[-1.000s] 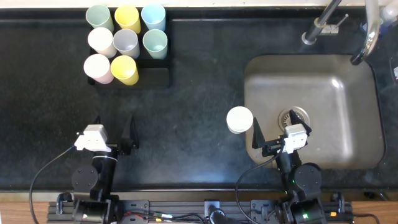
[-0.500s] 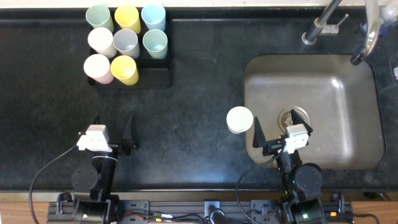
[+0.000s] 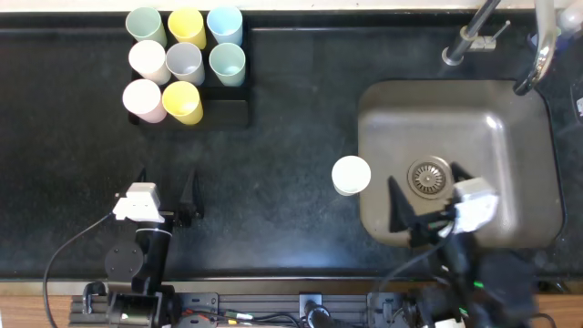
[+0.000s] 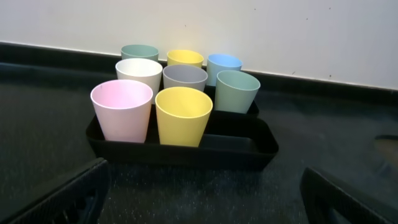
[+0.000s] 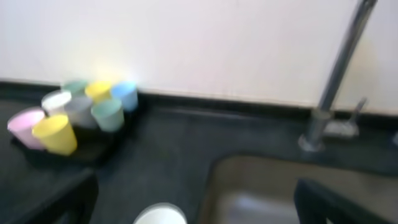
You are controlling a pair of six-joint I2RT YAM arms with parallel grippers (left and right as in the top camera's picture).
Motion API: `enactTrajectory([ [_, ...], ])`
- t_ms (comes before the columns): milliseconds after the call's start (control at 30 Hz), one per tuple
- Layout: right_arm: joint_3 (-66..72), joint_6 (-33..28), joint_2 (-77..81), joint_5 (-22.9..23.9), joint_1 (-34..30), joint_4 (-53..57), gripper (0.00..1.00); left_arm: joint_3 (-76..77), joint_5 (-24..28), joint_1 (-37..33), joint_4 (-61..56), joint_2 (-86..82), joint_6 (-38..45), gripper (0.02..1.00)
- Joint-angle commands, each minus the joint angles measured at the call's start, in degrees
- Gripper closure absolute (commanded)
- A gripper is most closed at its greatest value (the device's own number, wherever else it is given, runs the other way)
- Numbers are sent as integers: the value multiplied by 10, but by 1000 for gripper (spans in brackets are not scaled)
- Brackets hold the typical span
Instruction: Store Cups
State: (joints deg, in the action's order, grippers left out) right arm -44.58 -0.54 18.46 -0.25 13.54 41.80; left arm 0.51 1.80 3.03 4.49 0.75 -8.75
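Note:
A loose white cup [image 3: 351,175] stands on the dark counter just left of the sink; it also peeks in as the white cup [image 5: 160,214] in the right wrist view. A black tray [image 3: 228,114] at the back left holds several pastel cups, among them a pink cup [image 4: 122,109] and a yellow cup [image 4: 183,114] in front. My left gripper [image 3: 166,185] is open, well in front of the tray [image 4: 236,152], holding nothing. My right gripper [image 3: 426,187] is open and empty over the sink's left part, to the right of the white cup.
The steel sink [image 3: 492,118] with its drain [image 3: 429,175] takes up the right side. A faucet [image 3: 474,32] stands behind it, seen as the faucet [image 5: 339,74] in the right wrist view. A white wall backs the counter.
My right arm has swung to the right and lifted, so its gripper now sits farther over the sink. The left arm, the white cup and the tray have not moved.

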Motion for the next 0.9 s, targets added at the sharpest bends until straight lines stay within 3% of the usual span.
enactTrajectory([
  [33,-201,-55,142,48,-1,123,5,0,11,5,2,-6,13,20],
  [233,-389,-48,318,14,-1,356,5,0,11,5,2,-6,13,20],
  [300,-407,-28,360,-30,-1,403,9,0,11,5,2,-6,13,18],
  [400,-408,32,406,-160,-1,436,3,0,11,5,2,-6,13,18],
  [467,-407,31,433,-195,-1,454,3,0,11,5,2,-6,13,18],
  [600,-402,17,480,-181,-1,466,3,0,11,5,2,-6,13,18],
  [733,-388,58,510,-98,-1,468,3,0,11,5,2,-6,13,18],
  [900,-365,57,557,-56,0,468,1,0,11,5,2,-6,13,18],
])
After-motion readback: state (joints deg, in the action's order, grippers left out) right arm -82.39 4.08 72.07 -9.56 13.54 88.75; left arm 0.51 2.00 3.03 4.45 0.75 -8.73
